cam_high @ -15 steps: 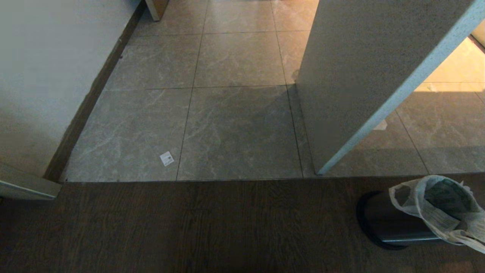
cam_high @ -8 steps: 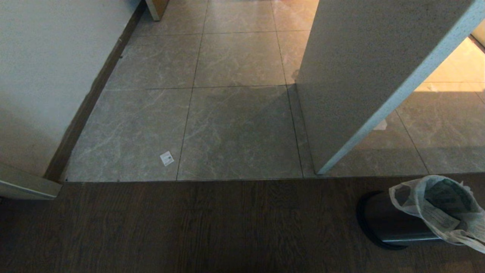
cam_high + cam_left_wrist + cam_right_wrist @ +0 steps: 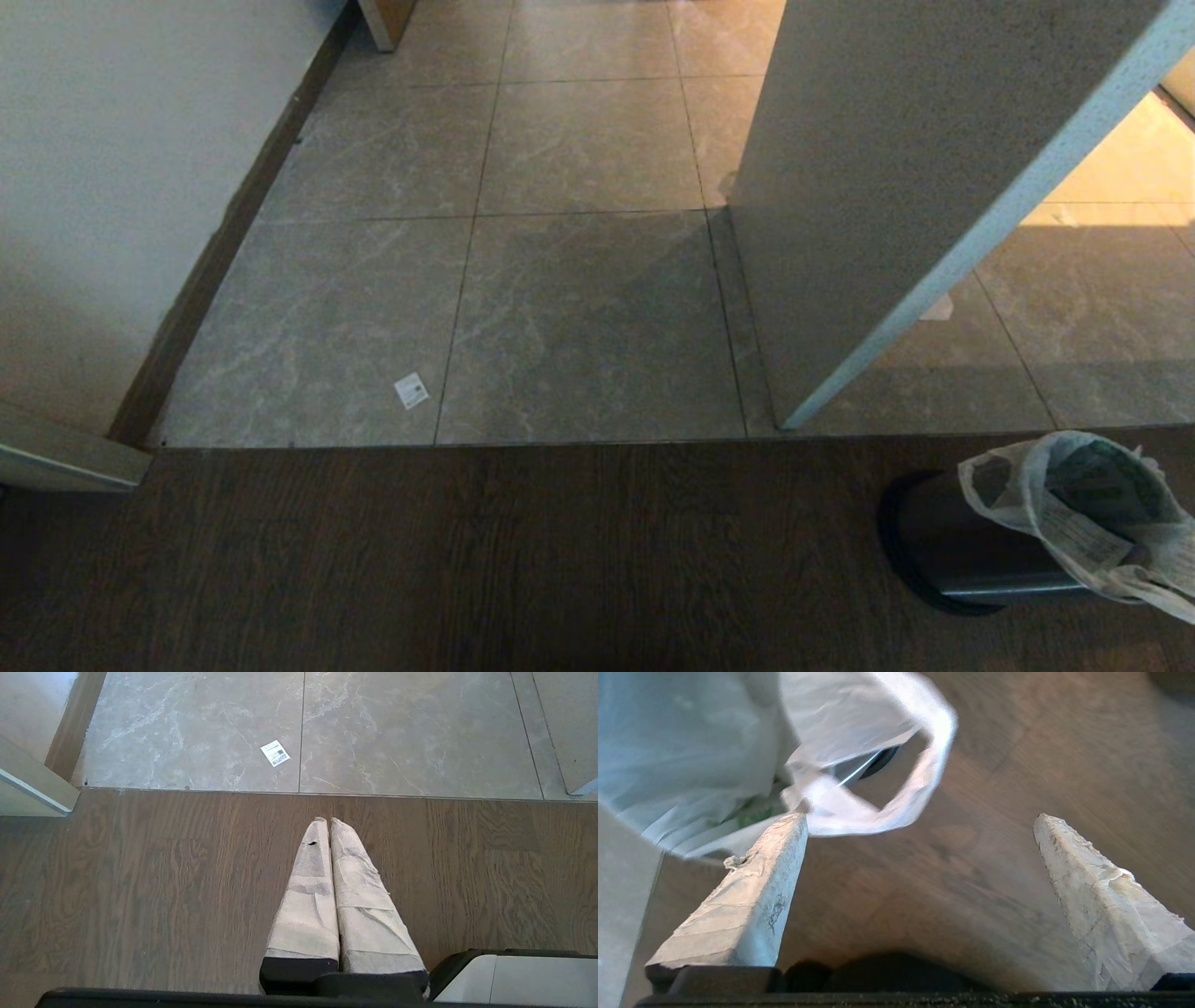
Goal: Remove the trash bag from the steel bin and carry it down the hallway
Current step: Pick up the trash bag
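— Where did we find the trash bag [image 3: 1083, 509]?
— In the steel bin [image 3: 962, 546], on the wood floor [image 3: 467, 560].
— Our grippers?
— Our right gripper [image 3: 920, 821] gaped wide beside a bag handle [image 3: 924, 779], holding nothing; our left gripper [image 3: 329, 823] was pressed closed, empty.

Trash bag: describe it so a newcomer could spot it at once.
Find the dark wood floor, then the steel bin at its right end. The trash bag lines that bin: thin, see-through white plastic with green print and loop handles, the only crinkled thing there.
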Available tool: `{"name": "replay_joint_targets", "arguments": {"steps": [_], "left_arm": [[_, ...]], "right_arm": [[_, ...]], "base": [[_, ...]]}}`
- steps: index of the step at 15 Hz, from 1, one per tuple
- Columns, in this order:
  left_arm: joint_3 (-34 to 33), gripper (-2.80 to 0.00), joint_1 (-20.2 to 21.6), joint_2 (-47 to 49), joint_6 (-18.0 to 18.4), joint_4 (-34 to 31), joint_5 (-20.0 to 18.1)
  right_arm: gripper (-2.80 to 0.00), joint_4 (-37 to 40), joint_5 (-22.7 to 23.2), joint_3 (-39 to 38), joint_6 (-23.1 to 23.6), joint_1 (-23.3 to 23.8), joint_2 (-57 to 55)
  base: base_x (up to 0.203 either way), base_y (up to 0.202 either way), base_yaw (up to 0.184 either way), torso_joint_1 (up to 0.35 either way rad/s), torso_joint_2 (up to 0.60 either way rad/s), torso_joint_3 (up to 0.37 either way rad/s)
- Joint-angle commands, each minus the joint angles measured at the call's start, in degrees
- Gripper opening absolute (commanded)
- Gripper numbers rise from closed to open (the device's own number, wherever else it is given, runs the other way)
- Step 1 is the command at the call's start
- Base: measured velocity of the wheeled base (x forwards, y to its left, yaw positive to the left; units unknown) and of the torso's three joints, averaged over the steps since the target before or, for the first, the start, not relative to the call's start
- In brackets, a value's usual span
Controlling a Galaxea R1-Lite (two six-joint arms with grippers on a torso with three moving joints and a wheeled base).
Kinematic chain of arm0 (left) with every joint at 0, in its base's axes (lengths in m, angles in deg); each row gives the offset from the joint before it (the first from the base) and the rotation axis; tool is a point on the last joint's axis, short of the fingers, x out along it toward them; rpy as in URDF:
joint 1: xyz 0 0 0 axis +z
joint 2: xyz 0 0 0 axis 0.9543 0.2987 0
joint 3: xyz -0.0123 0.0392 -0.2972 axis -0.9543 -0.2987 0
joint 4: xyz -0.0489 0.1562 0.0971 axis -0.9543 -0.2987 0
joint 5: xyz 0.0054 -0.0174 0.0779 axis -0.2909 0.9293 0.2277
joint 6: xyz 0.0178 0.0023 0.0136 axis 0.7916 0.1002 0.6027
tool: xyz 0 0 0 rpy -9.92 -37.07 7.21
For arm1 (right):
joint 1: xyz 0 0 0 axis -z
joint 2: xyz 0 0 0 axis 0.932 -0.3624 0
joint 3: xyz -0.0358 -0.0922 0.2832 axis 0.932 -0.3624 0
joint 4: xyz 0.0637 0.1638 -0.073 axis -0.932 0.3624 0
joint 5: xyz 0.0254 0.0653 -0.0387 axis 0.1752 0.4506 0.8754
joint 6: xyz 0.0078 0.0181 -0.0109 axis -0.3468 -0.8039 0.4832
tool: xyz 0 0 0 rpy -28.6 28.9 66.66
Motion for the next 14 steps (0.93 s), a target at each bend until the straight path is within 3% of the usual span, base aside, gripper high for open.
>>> {"name": "replay_joint_targets", "arguments": {"steps": [1,9,13,14], "left_arm": [[0.0,-2.80,0.0,0.0,0.0,0.0,0.0],[0.0,-2.80,0.0,0.0,0.0,0.0,0.0],[0.0,-2.80,0.0,0.0,0.0,0.0,0.0],[0.0,-2.80,0.0,0.0,0.0,0.0,0.0]], "right_arm": [[0.00,-0.8,0.5,0.8,0.1,-1.6,-1.5],[0.00,-9.7,0.0,6.2,0.1,-4.9,-10.2],[0.00,-9.8,0.1,6.2,-0.1,-5.8,-10.3],[-2.80,-9.7,0.1,6.2,-0.7,-5.8,-10.1]], "base": [[0.000,0.000,0.000,0.000,0.00,0.000],[0.000,0.000,0.000,0.000,0.00,0.000],[0.000,0.000,0.000,0.000,0.00,0.000],[0.000,0.000,0.000,0.000,0.00,0.000]]}}
